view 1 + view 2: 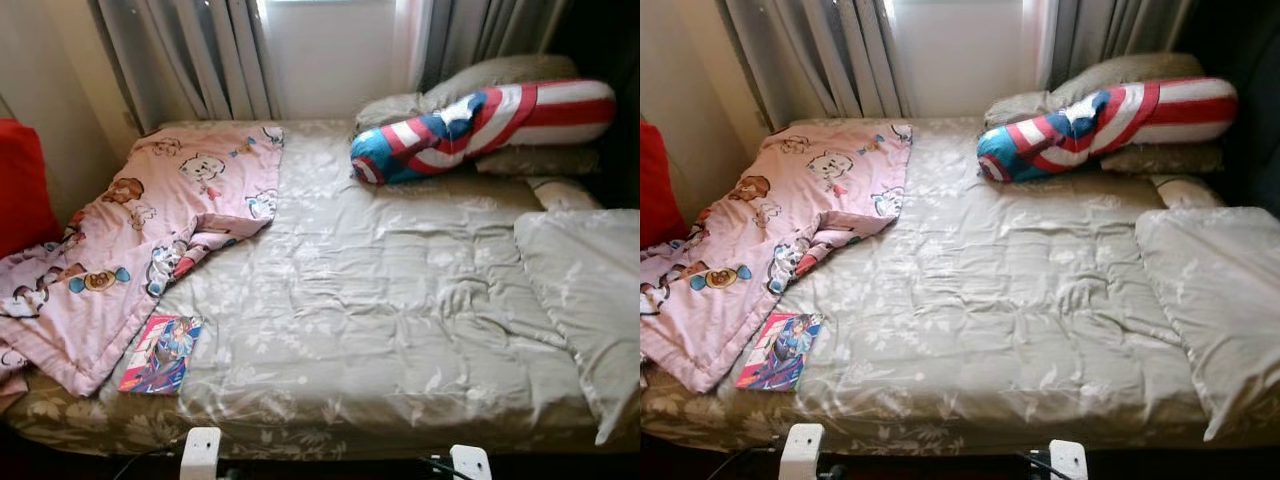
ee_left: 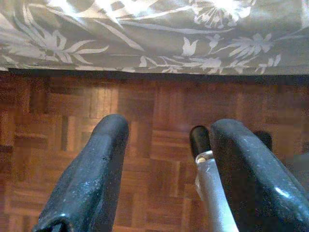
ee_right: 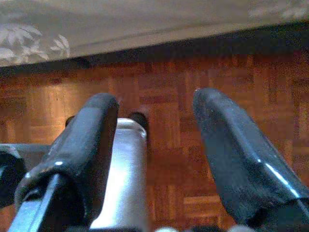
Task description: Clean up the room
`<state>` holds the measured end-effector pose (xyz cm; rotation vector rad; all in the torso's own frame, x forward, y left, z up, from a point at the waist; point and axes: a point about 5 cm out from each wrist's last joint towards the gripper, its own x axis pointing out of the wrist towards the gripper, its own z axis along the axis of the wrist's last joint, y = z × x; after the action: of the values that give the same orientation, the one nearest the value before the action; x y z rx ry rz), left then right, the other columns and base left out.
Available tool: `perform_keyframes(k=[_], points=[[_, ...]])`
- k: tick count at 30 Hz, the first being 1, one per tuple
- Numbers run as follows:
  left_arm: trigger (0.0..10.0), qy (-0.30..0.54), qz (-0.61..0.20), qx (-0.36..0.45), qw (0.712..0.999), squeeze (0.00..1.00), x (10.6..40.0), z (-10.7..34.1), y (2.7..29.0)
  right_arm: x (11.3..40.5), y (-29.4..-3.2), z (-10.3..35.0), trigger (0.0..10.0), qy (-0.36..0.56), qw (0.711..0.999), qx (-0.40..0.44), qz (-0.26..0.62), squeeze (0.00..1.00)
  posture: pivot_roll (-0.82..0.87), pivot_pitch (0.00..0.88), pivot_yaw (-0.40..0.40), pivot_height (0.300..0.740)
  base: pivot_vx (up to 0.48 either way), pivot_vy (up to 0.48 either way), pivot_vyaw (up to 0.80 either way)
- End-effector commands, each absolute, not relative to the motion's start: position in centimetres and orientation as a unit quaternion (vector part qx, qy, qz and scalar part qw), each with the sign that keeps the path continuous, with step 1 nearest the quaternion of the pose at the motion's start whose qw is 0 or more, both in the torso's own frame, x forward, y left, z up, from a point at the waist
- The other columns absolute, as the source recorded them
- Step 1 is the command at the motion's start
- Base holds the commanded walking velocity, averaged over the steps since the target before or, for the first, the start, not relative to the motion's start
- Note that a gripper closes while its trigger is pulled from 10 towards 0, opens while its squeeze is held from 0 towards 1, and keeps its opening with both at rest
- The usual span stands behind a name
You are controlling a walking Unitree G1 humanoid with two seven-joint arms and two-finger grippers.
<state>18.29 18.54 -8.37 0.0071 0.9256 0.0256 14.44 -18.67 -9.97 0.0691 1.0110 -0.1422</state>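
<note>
Currently, my left gripper (image 2: 164, 169) and right gripper (image 3: 154, 159) hung over the parquet floor (image 2: 154, 101) beside the bed (image 1: 380, 300), fingers parted and holding nothing. The crumpled pink blanket (image 1: 150, 230) lay beside the comic book (image 1: 160, 354) near the bed's edge; I judged that pulling the blanket could drag the book off. No containers were present.

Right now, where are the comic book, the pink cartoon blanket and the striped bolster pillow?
comic book (image 1: 160, 354): left eye view, middle of its cover.
pink cartoon blanket (image 1: 150, 215): left eye view, flat middle of its spread part.
striped bolster pillow (image 1: 1110, 118): right eye view, red and white stripes at mid-length.
</note>
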Motion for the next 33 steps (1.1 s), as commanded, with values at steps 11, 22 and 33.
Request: perform_keyframes(k=[11, 22, 33], points=[[10.0, 0.455, 0.019, 0.018, 0.89, 0.0, 17.91, -8.45, 19.45, 14.58, -18.33, -9.96, 10.0, 0.482, 0.873, 0.038, -0.069, 0.0, -0.06, 0.0, 0.046, 0.74, 0.0, 0.355, 0.0], [10.0, 0.454, 0.019, 0.018, 0.891, 0.0, 17.99, -8.42, 19.41, 14.6, -18.36, -9.95, 10.0, 0.482, 0.873, 0.037, -0.069, 0.0, -0.06, 0.0, 0.045, 0.74, 0.0, 0.354, 0.0], [10.0, 0.453, 0.02, 0.018, 0.891, 0.0, 18.05, -8.38, 19.49, 14.56, -18.32, -9.96, 10.0, 0.482, 0.873, 0.035, -0.07, 0.0, -0.06, 0.0, 0.048, 0.74, 0.0, 0.354, 0.0]])
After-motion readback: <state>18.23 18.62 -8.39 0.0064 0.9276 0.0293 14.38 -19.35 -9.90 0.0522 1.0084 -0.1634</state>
